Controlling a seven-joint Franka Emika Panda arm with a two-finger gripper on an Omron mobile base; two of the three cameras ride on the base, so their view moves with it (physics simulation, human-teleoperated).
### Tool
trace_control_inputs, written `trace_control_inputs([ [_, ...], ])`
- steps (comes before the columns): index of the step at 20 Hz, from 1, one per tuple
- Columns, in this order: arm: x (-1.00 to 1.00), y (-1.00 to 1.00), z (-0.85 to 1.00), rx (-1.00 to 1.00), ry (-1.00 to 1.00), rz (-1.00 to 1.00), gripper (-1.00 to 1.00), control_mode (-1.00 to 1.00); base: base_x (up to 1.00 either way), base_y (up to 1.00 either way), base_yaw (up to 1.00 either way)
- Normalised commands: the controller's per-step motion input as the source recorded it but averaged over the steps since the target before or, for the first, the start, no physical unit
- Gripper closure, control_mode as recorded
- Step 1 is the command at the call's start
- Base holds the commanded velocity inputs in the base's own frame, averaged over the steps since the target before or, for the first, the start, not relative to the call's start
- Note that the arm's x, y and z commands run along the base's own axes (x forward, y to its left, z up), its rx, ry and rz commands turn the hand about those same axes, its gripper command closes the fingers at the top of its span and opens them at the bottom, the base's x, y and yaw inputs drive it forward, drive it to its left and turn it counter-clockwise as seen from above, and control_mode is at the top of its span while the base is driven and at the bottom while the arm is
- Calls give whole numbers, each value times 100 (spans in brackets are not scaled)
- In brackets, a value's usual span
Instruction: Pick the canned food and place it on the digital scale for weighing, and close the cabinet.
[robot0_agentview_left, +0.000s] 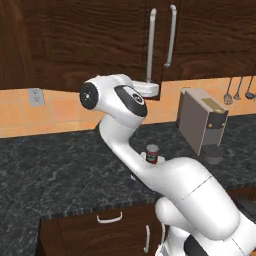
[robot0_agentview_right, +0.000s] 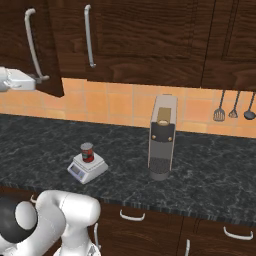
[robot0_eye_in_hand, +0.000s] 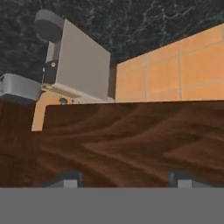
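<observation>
canned food – upright on digital scale | cabinet door ajar | gripper fingers spread – facing door

You have one canned food, one digital scale, one coffee machine, three hanging utensils, several cabinet handles.

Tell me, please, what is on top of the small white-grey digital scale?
A short red-labelled tin with a silvery lid stands upright on the white-grey scale; the platform beneath the tin is covered.
</observation>
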Motion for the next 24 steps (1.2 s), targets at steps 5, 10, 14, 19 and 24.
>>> trace_control_inputs([
  [5,65,-98,-21,16,-19,13,-100,-100,0,0,0],
  [10,54,-96,-2,2,4,0,-100,-100,0,0,0],
  [14,79,-84,-4,0,2,0,-100,-100,0,0,0],
  [19,99,-12,-6,0,-3,7,-100,-100,0,0,0],
  [24,100,8,-32,4,-16,24,-100,-100,0,0,0],
])
